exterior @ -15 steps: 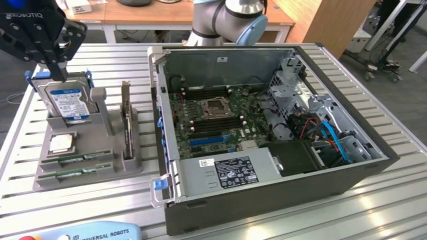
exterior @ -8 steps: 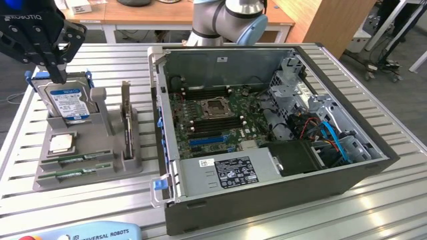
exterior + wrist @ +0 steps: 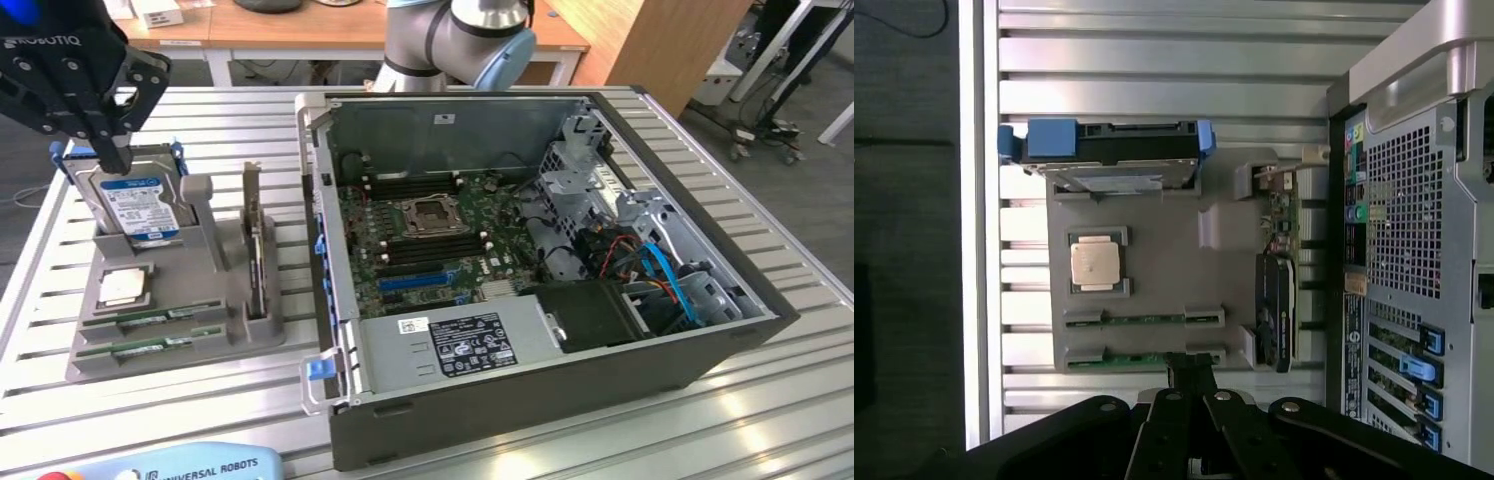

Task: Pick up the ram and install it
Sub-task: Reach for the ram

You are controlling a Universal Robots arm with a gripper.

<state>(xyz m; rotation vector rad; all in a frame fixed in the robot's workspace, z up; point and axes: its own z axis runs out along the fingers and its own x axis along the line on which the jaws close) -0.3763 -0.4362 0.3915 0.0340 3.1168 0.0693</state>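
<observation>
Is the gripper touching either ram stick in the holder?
Apart. Exterior view: the gripper, jaws shut, hangs by the hard drive, while both ram sticks lie in the grey holder with clear space between.

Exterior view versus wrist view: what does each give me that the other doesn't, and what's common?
Exterior view: the open case's motherboard with its processor socket. Wrist view: the case's rear panel of ports and vents. Both: the grey holder with the hard drive, processor and two ram sticks, plus the shut gripper.
</observation>
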